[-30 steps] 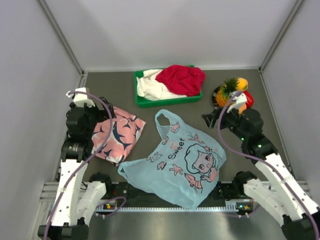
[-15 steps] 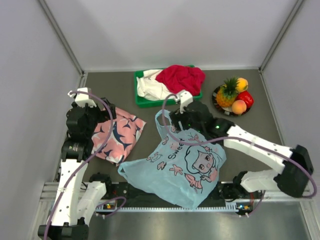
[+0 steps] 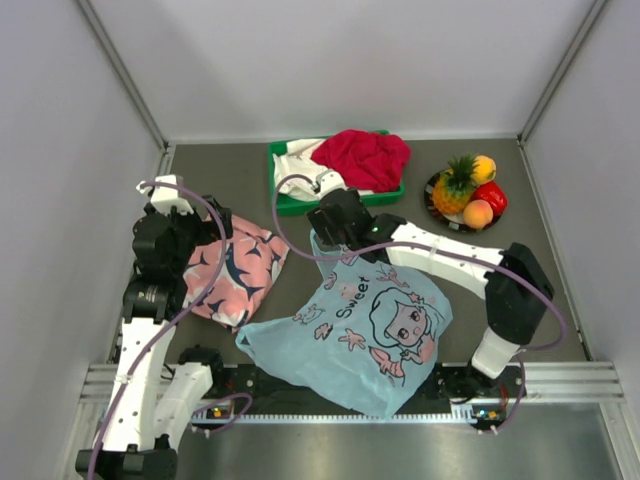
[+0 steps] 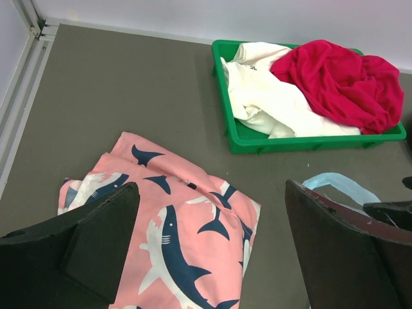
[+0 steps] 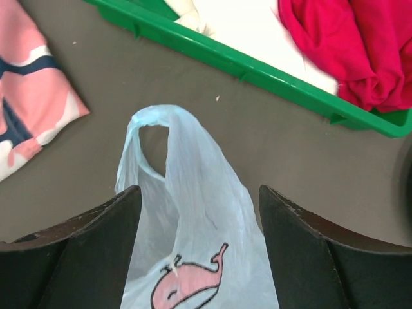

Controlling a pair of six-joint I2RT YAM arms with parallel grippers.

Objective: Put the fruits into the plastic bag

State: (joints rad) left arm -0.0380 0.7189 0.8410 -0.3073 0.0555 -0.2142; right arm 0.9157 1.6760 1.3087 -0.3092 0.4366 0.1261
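Note:
The light-blue plastic bag (image 3: pixel 360 320) lies flat in the middle of the table, its handles toward the far side. The pineapple (image 3: pixel 452 188), mango (image 3: pixel 485 167), peach (image 3: pixel 478 213) and red fruit (image 3: pixel 495 197) sit together on a dark plate (image 3: pixel 447 220) at the far right. My right gripper (image 3: pixel 338 238) is open just above the bag's handle; in the right wrist view the handle (image 5: pixel 158 129) lies ahead of the gripper (image 5: pixel 199 251), and the bag's film lies between the fingers. My left gripper (image 3: pixel 205 238) is open and empty over the pink shark cloth (image 4: pixel 174 225).
A green tray (image 3: pixel 285 200) of red and white clothes stands at the back centre, just beyond the bag handle, and it also shows in the right wrist view (image 5: pixel 257 71). The pink shark-print cloth (image 3: pixel 240 270) lies left of the bag. Grey walls close in the table.
My right arm has swung from beside the fruit plate at the right across to the left, and its open gripper now hangs over the bag's handle. The left arm has not moved.

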